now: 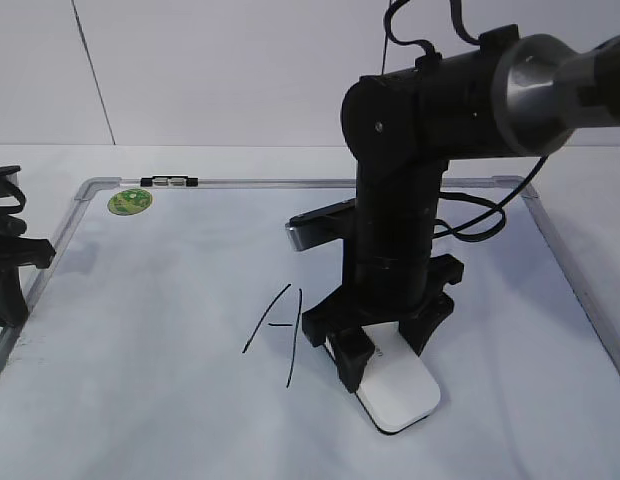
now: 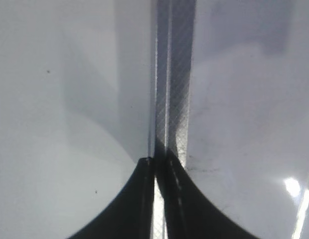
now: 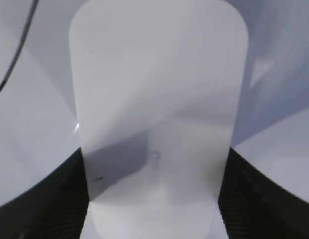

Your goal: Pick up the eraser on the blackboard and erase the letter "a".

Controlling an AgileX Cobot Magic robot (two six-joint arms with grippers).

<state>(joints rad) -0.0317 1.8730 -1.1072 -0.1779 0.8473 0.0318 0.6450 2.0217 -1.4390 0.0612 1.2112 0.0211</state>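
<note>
Right gripper (image 1: pixel 380 350) clamps the eraser (image 1: pixel 398 392), a flat white oblong with rounded corners, its fingers (image 3: pixel 50 199) pressed to both long sides; it lies on the blackboard (image 1: pixel 170 390) near the front, right of the capital "A" (image 1: pixel 275 325). That arm drops nearly straight down. Left gripper (image 2: pixel 155 199), fingers together, sits over the board's left frame (image 2: pixel 172 99)

Eraser (image 1: pixel 398 392) on blackboard (image 1: pixel 140 340), right of capital "A" (image 1: pixel 277 330); sticker (image 1: pixel 129 202) far-left corner.

Eraser (image 3: pixel 157 124) between tool (image 3: pixel 153 199) fingers
</note>
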